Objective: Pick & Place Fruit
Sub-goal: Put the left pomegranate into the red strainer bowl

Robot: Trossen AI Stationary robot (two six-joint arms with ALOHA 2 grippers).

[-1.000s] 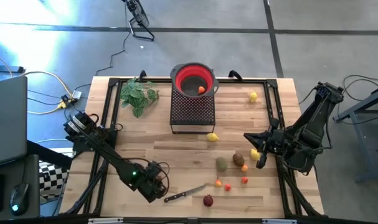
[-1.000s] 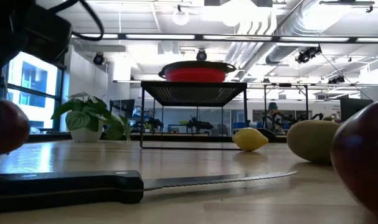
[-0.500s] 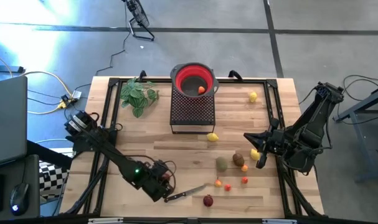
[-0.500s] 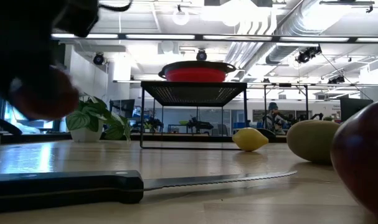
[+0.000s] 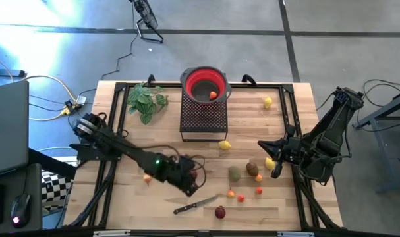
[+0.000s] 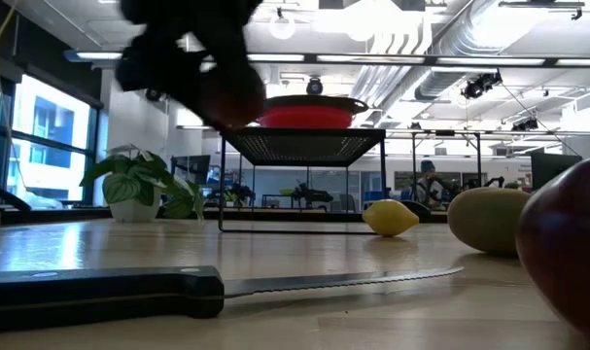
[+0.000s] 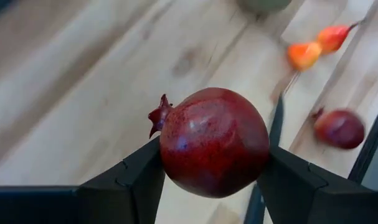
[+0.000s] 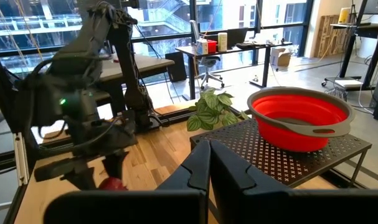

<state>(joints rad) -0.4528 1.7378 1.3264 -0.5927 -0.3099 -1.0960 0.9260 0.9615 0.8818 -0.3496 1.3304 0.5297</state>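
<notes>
Left pincer (image 7: 210, 165) aloft over the table (image 5: 140, 148) — clamped around a dark red pomegranate (image 7: 215, 142).

We see a table (image 5: 153, 131) of pale wood, planks butted side by side, with a smooth, lightly sheened finish and visible grain. The pomegranate (image 7: 215, 142) has a dark red, finely speckled skin with a soft gloss. The left gripper (image 7: 207, 180) clamps it between matt black fingers (image 7: 123, 183) that look like plastic. The bowl (image 8: 301, 118) appears to be red, satin-smooth silicone or plastic with a grey rim, resting on a black perforated metal stand (image 5: 202, 116). The knife (image 6: 178, 289) has a matt black handle and a dull, serrated metal blade. The lemon (image 6: 390, 217) looks waxy and slightly dimpled.
</notes>
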